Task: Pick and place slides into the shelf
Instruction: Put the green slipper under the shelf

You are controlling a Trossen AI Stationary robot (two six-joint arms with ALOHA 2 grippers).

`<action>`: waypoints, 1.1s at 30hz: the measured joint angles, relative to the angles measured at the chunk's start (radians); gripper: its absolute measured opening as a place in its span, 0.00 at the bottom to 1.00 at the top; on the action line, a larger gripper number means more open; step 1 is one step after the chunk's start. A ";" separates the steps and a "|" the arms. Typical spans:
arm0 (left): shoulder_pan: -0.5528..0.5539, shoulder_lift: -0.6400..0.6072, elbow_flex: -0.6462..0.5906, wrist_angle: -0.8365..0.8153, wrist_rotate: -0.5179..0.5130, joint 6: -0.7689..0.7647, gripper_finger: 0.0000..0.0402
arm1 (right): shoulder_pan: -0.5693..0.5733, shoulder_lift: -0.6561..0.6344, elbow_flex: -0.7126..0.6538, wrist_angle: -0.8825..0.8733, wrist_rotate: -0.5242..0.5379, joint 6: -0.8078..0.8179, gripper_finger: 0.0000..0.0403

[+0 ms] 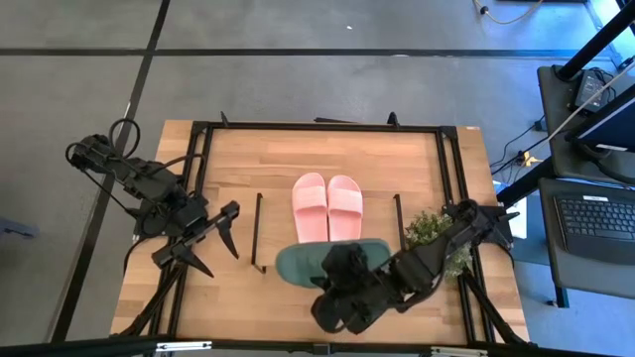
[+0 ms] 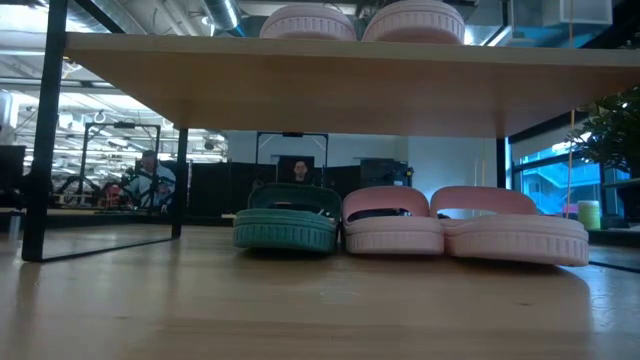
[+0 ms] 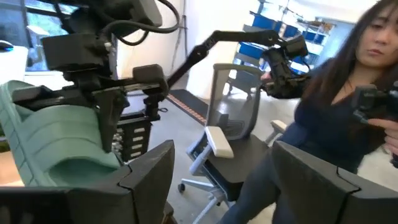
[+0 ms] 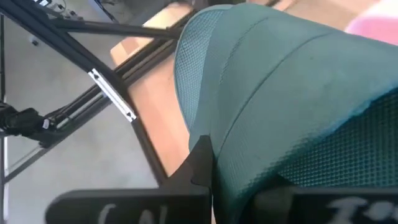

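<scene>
The dark green slide (image 1: 322,261) is in my right claw (image 1: 347,283), which is pinched shut on its strap end; my right wrist view is filled by its ribbed green strap (image 4: 280,81). It hangs at the near edge of the shelf (image 1: 397,159), partly over the wooden top board and just in front of the pink pair (image 1: 326,206) resting on top. Looking level across the table (image 2: 300,310), I see 1 green slide (image 2: 287,218) already under the board, with 2 pink slides (image 2: 465,228) just beside it, touching in a row. Whether that green one is the one I hold or its mate, I cannot tell.

My left claw (image 1: 213,238) waits off to the side with its fingers spread wide and nothing between them, near the thin black leg (image 1: 257,230) of the shelf. A small green plant (image 1: 429,233) sits close beside my right arm.

My judgement: I have just picked up the green slide and am about to hand it to my left claw. The risks I see are these. My grip is on a soft rubber strap, so the slide could twist or sag as I hand it over, and its toe could catch on the edge of the board. My right forearm passes close to the plant and could knock it. If I later push in too hard, I could shove the row underneath out of line.
</scene>
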 joint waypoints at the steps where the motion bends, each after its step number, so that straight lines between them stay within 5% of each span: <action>1: 0.000 0.000 0.000 0.006 -0.016 -0.012 0.64 | -0.006 -0.003 0.000 0.003 0.011 -0.015 0.03; 9: 0.026 0.000 0.000 0.007 -0.346 -0.215 0.64 | -0.034 -0.066 0.000 0.030 0.209 -0.176 0.03; 13: 0.059 0.000 0.000 0.046 -0.396 -0.311 0.64 | -0.075 -0.090 0.001 0.066 0.294 -0.244 0.03; 24: 0.171 0.000 0.000 -0.051 -0.543 -0.334 0.64 | -0.162 -0.088 0.001 0.102 0.270 -0.325 0.03; 33: 0.213 -0.001 0.001 -0.122 -0.548 -0.342 0.64 | -0.223 -0.087 0.000 0.097 0.255 -0.377 0.03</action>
